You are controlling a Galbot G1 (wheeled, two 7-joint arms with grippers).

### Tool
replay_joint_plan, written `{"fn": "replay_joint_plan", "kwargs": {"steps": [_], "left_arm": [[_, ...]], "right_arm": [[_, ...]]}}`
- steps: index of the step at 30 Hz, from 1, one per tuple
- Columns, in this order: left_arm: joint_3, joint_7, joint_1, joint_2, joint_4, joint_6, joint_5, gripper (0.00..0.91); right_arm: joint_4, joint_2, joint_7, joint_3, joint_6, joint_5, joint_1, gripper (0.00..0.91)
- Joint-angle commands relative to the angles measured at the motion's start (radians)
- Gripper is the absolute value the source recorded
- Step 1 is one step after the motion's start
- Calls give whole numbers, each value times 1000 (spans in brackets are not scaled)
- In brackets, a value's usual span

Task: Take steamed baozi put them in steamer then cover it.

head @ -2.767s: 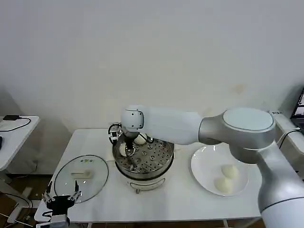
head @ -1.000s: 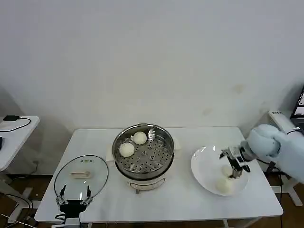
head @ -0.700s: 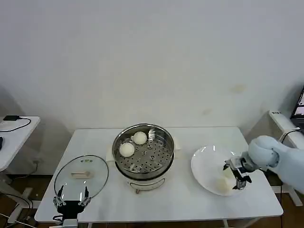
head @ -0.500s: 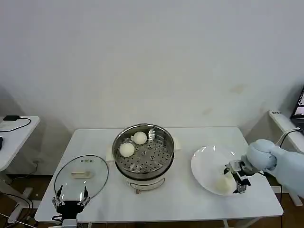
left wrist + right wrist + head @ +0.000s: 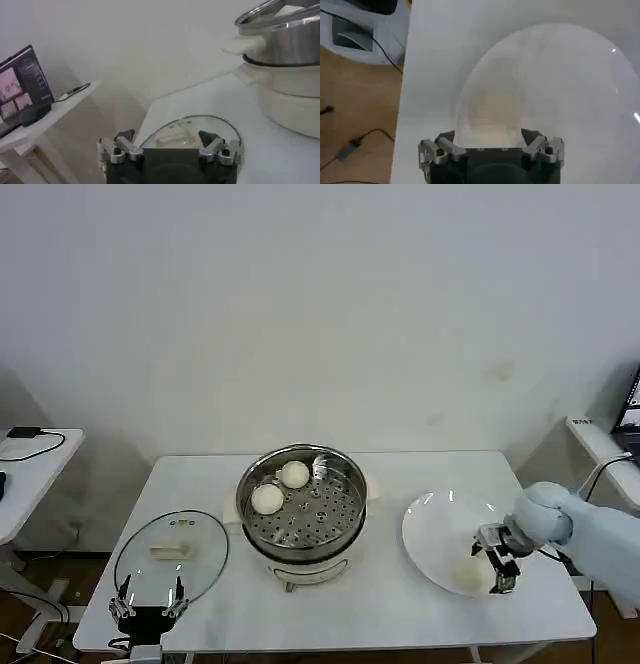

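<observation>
Head view findings, taking the steamer [image 5: 303, 506] as the reference: the right gripper [image 5: 497, 562] is sitting low over the white plate [image 5: 432, 529] on the steamer's right, with its fingers spread around a steamed baozi [image 5: 468, 572] near the plate's front edge. The right wrist view is showing the same bun [image 5: 491, 119] lying between the parted fingers, which are not yet closing on it, so the pincer is released and grasping nothing. I can make out only this one bun on the plate. Two buns [image 5: 267, 498] are already resting on the perforated tray, toward the steamer's back left. The left gripper [image 5: 147, 602] is waiting with fingers apart at the table's front edge, left of the steamer and just in front of the glass lid [image 5: 172, 552], which is lying flat and not yet on the pot. In my judgement the step in hand is the pickup. Doing it well calls for centring the bun between the pads, closing gently enough not to dent the soft dough, lifting clear of the plate rim, then placing it on the tray's bare part, apart from the two buns.
</observation>
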Motion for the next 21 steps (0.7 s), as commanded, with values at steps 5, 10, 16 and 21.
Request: {"fn": "replay_joint_plan", "kwargs": {"steps": [5, 10, 16, 21], "left_arm": [[1, 0, 0, -2, 1, 0, 1, 907], [3, 0, -2, -2, 1, 0, 1, 907], [5, 0, -1, -3, 1, 0, 1, 907], [9, 0, -6, 2, 3, 1, -1, 907]], "right_arm": [[-33, 33, 8, 4, -9, 14, -7, 665], [-37, 40, 13, 3, -10, 12, -9, 615], [-25, 35, 12, 11, -8, 10, -1, 595], [3, -5, -10, -26, 5, 23, 106, 605]]}}
